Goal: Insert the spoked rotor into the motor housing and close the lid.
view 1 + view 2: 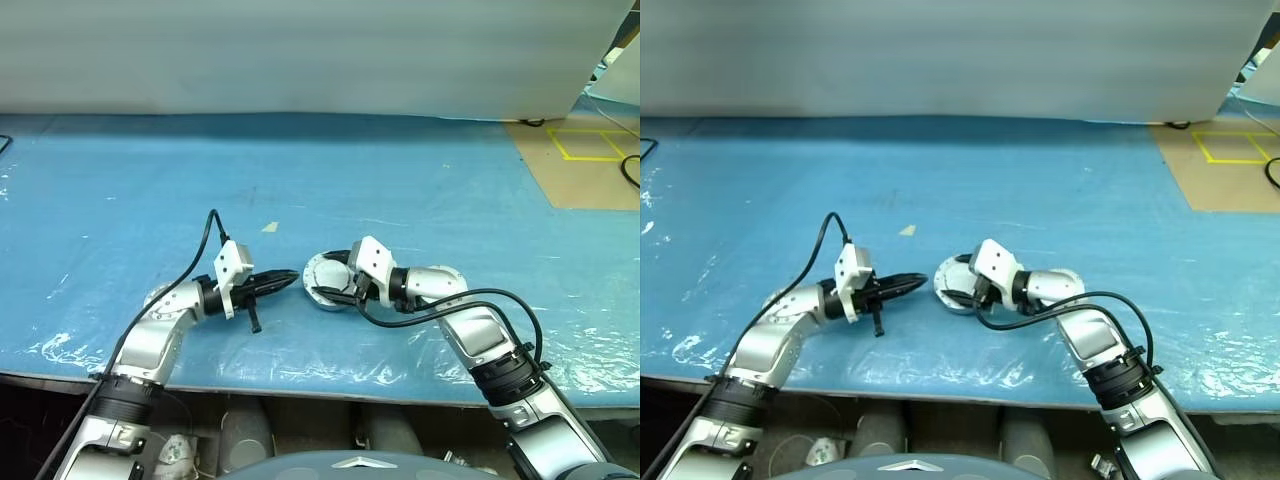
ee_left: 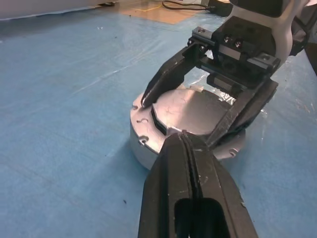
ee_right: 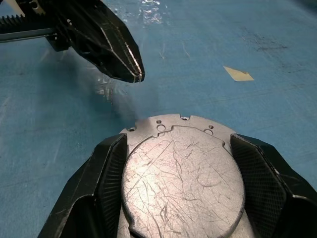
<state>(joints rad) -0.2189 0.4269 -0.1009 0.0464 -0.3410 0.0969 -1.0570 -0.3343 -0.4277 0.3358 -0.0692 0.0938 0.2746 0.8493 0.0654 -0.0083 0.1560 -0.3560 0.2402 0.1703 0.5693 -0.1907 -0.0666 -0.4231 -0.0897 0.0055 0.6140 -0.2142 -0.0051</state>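
The right gripper (image 3: 181, 198) straddles the lid (image 3: 181, 181), fingers spread and flanking its rim, on the motor housing (image 2: 148, 144). The left gripper (image 1: 285, 279), pressed together and empty, points level at the housing from its left, just beside it on the blue table (image 1: 400, 190).

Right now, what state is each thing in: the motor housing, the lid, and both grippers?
motor housing: upright on the blue table, top covered.
lid: lying flat on the housing, scratched plain face up; whether fully seated cannot be told.
right gripper: fingers spread wide, flanking the lid on both sides.
left gripper: shut, empty, tip beside the housing, apart from it.
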